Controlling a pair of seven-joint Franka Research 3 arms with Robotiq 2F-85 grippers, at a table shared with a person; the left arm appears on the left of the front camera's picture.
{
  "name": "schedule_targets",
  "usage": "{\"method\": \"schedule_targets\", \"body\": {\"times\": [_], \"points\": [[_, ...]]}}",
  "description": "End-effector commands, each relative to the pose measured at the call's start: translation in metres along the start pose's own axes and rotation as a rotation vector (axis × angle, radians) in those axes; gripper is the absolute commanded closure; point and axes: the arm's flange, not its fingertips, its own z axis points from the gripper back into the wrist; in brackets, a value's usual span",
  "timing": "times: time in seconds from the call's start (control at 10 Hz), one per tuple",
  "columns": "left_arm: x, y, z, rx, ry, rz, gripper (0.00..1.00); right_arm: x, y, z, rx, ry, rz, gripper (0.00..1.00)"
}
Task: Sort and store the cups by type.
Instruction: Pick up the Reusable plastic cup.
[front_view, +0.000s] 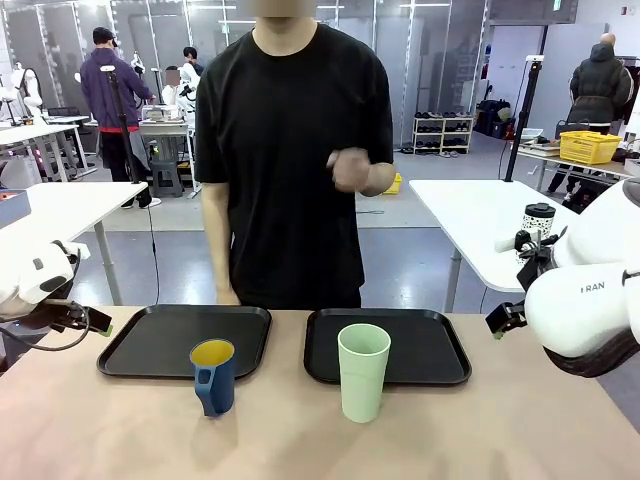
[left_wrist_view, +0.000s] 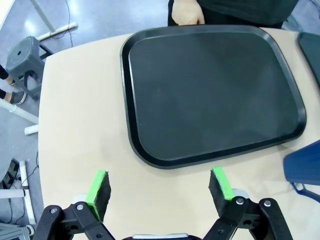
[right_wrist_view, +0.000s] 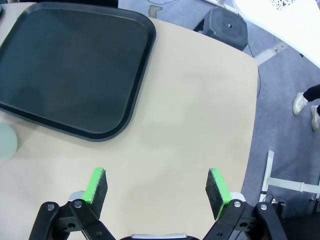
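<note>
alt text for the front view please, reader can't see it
Two cups stand on a tan table: a dark-blue handled cup with a yellow inside before the left black tray, and a taller mint-green tumbler before the right black tray. A person in a black shirt stands behind the table.

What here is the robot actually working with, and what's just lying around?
Part of the job:
tall pale mint-green plastic tumbler
short dark-blue cup with handle and yellow inside
left black plastic tray and right black plastic tray, probably where the cups go

Just lying about:
yellow plastic crate on a far table
black-lidded speckled mug on another table
grey round stool
</note>
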Motion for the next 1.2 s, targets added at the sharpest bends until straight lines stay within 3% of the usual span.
{"method": "schedule_targets", "body": {"times": [0.0, 1.1], "points": [[0.0001, -0.0013, -0.0001, -0.001, 0.001, -0.003, 0.00, -0.0026, -0.0007, -0.0012, 0.001, 0.003, -0.002, 0.00], [0.0001, -0.0013, -0.0001, -0.001, 0.001, -0.003, 0.00, -0.0026, -0.0007, -0.0012, 0.001, 0.003, -0.002, 0.00]]}}
